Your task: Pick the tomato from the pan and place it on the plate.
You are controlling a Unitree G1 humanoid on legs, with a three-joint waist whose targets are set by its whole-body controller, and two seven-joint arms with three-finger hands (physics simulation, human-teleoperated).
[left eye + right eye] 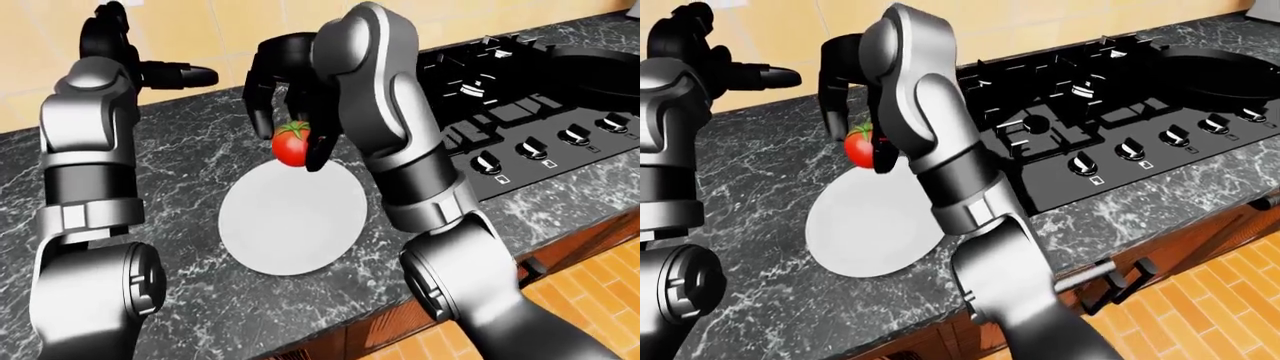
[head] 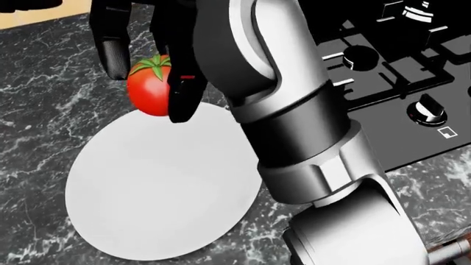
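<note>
A red tomato (image 2: 149, 91) with a green stalk is held in my right hand (image 1: 288, 144), whose dark fingers (image 2: 181, 94) close round it. It hangs just above the upper edge of the round white plate (image 1: 293, 221) on the dark marble counter (image 1: 190, 187). The black pan (image 1: 1225, 71) sits on the stove at the far right of the right-eye view, with nothing showing in it. My left hand (image 1: 185, 75) is raised at the upper left, fingers stretched out and empty, apart from the plate.
A black gas stove (image 1: 520, 112) with a row of knobs (image 1: 530, 148) lies right of the plate. My right forearm (image 1: 400, 142) reaches across between plate and stove. The counter's near edge and an orange tiled floor (image 1: 590, 300) show at the lower right.
</note>
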